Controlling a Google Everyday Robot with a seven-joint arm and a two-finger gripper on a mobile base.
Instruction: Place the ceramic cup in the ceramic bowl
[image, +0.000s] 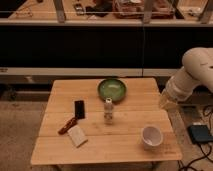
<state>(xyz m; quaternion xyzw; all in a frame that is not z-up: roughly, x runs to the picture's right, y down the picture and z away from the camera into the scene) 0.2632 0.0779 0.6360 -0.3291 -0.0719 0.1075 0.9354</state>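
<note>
Presently, tool (168, 102), jaws together and empty, hangs beyond the bench's (120, 146) right edge; cup (151, 135) stands near the front right corner, bowl (112, 90) at the back edge: descending closed could topple the cup, and a low carry could clip the bottle (108, 111).
</note>
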